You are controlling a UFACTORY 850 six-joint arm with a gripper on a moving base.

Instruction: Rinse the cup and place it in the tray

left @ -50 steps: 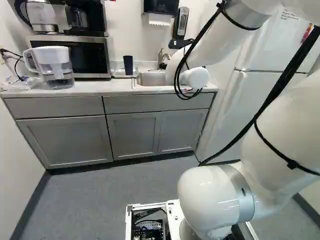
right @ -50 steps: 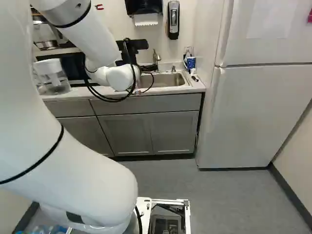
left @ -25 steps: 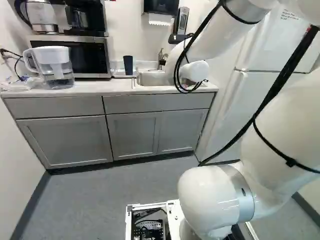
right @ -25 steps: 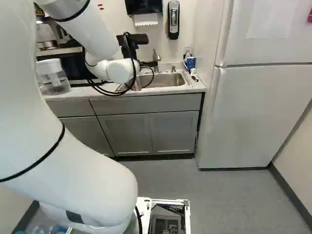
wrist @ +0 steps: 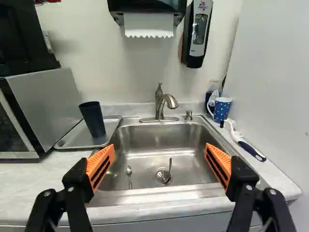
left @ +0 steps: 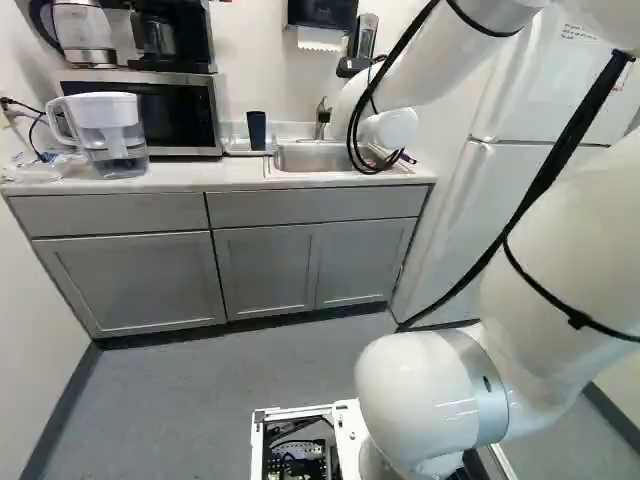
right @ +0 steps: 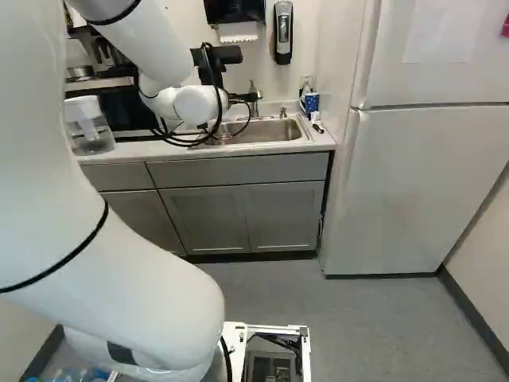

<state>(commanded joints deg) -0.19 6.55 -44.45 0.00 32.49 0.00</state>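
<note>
Wrist view: pointing widely parted, empty fingers (wrist: 100, 166) at sink (wrist: 159, 140), with dark cup (wrist: 93, 119) upright on tray (wrist: 73, 139) beyond one finger, beside microwave (wrist: 48, 96); dotted mug (wrist: 222, 109) and brush (wrist: 250, 149) beyond other; faucet (wrist: 159, 104) standing between, at sink's far edge.

All 3 views are bright, the sink (wrist: 149, 137) gleaming.

Ahead of me, a cup (wrist: 93, 121) stands on the tray (wrist: 72, 141) between microwave (wrist: 48, 106) and sink (wrist: 154, 139); a spoon (wrist: 129, 177) lies in the basin, a brush (wrist: 252, 150) before the mug (wrist: 222, 111) opposite.
</note>
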